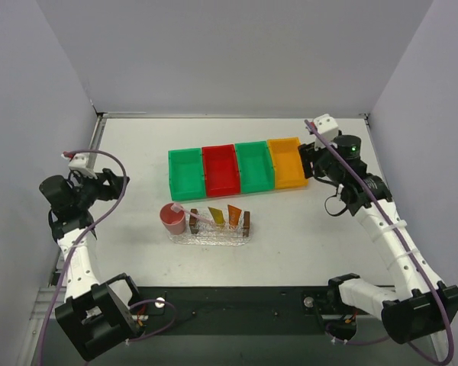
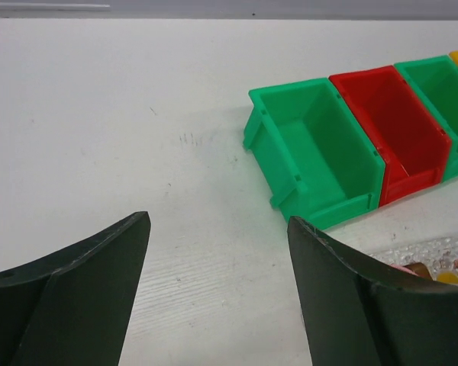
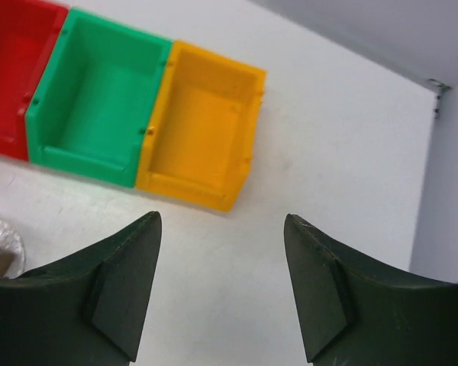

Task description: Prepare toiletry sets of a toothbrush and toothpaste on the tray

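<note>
Readiness between steps, both arms well apart from the tray (image 1: 217,233)

Left gripper (image 2: 217,221) and right gripper (image 3: 221,217) wide open, holding nothing. On tray, mid-table (image 1: 137,152), just in front of the bins (image 1: 220,169): orange toothpaste (image 1: 233,215) and yellow-orange toothpaste (image 1: 215,216) upright. Toothbrush (image 1: 195,216) slanting from the pink cup (image 1: 172,221) toward the tray, contact unclear. Probably mid-task, brush not yet laid flat. Next: draw the right arm further back, avoid toppling the tubes.

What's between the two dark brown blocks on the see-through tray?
A yellow-orange tapered tube and an orange tapered tube stand there on the clear tray, top view; the slim pinkish toothbrush seems to poke in from the left.
</note>
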### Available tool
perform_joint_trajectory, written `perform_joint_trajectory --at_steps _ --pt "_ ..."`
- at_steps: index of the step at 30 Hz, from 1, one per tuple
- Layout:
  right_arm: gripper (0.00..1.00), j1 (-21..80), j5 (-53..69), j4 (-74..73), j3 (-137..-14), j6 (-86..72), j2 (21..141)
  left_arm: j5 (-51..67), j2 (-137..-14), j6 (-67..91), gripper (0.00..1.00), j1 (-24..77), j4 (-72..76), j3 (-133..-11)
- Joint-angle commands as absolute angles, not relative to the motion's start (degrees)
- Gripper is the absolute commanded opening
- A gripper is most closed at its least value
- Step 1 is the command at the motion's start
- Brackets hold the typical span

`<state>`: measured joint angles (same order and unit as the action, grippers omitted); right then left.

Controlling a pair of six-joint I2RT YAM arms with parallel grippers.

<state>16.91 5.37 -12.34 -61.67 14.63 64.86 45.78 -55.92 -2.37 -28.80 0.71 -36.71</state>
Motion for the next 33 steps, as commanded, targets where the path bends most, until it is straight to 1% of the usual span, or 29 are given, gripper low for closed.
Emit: perform_joint_trajectory --at_steps 1,4,5,7,8,14,17,23,33 --pt "0.61 13.2 -4.7 -5.8 -60.8 8.9 60.3 43.9 -56.4 5.3 0.85 -28.9 5.1 -41.7" --pt "0.79 12.8 -11.5 -2.5 -58.7 8.1 58.3 43.5 -57.3 6.9 0.86 -28.8 5.7 -43.5" --pt "0.89 12.9 -12.5 -1.5 -58.1 8.1 57.7 43.5 -57.6 7.1 0.87 -28.7 6.0 -43.9" --pt "0.93 12.9 -13.7 -0.4 -57.1 8.3 56.6 42.8 -58.2 7.2 0.88 -28.2 6.2 -45.8" --pt "0.97 12.9 -14.1 -0.4 -57.2 8.2 56.3 42.4 -58.4 7.0 0.88 -27.9 6.0 -46.5" --pt "0.99 12.9 -16.1 -1.1 -58.7 8.0 55.1 35.8 -59.2 3.9 0.88 -22.9 3.3 -51.1" --pt "0.99 12.9 -17.3 -2.2 -59.3 7.8 55.0 32.3 -58.3 2.5 0.88 -20.5 3.0 -51.0" --pt "0.99 12.7 -19.3 -1.2 -58.6 7.8 54.4 29.4 -57.2 2.4 0.88 -19.3 3.7 -49.6" --pt "0.99 12.7 -19.6 -0.4 -56.8 8.6 53.6 28.3 -55.7 2.7 0.89 -18.3 3.1 -49.6"
